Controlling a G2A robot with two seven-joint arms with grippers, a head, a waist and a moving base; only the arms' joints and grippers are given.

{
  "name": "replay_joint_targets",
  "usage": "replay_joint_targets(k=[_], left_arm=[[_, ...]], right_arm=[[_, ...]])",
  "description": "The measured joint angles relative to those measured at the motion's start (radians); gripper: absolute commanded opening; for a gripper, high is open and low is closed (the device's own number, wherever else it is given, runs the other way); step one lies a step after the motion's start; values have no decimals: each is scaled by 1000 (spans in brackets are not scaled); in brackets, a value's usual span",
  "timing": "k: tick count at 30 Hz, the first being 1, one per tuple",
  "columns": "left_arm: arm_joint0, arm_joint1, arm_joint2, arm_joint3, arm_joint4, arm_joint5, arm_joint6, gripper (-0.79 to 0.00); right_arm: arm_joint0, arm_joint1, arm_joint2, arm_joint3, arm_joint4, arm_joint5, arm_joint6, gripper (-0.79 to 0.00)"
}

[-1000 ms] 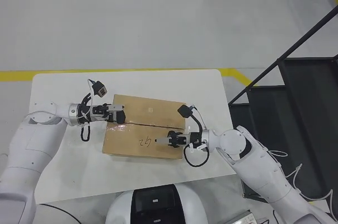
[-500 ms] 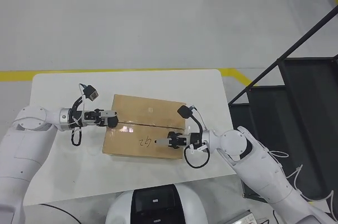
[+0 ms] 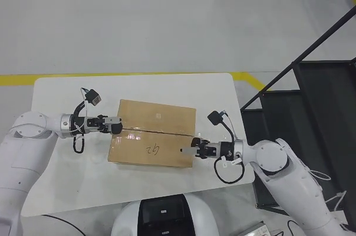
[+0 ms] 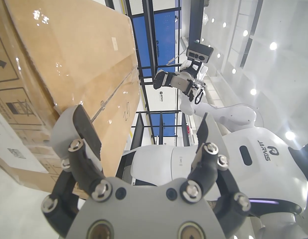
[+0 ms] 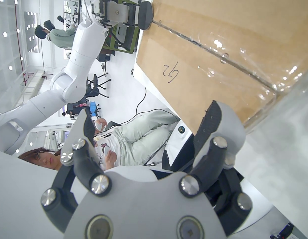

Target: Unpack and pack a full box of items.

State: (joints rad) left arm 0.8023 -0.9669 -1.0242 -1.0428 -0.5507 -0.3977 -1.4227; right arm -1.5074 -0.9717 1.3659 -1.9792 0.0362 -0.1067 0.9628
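While both grippers stand released, the sealed cardboard box lies closed on the white table.
Clear tape runs along the centre seam of the top flaps, and a handwritten mark sits on the flap nearer the robot. The left gripper is at the box's left end, level with the seam, with its fingers spread and one just beside the top edge. The right gripper is at the box's right end, on the robot's side of the seam, with its pads likewise spread and one close to the box's corner.
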Motion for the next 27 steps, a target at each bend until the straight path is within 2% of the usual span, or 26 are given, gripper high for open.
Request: replay_joint_targets(k=[7, 14, 17, 23, 27], left_arm=[[0, 0, 0, 0, 0, 0, 0, 0], [0, 0, 0, 0, 0, 0, 0, 0], [0, 0, 0, 0, 0, 0, 0, 0], [0, 0, 0, 0, 0, 0, 0, 0], [0, 0, 0, 0, 0, 0, 0, 0]], right_arm=[[-124, 23, 157, -46, -27, -5, 43, 0], [-208, 33, 277, 50, -59, -14, -2, 0], [-207, 33, 268, 109, -85, -47, -22, 0], [-148, 31, 189, 233, -259, -91, -75, 0], [-84, 28, 126, 315, -385, -61, -107, 0]])
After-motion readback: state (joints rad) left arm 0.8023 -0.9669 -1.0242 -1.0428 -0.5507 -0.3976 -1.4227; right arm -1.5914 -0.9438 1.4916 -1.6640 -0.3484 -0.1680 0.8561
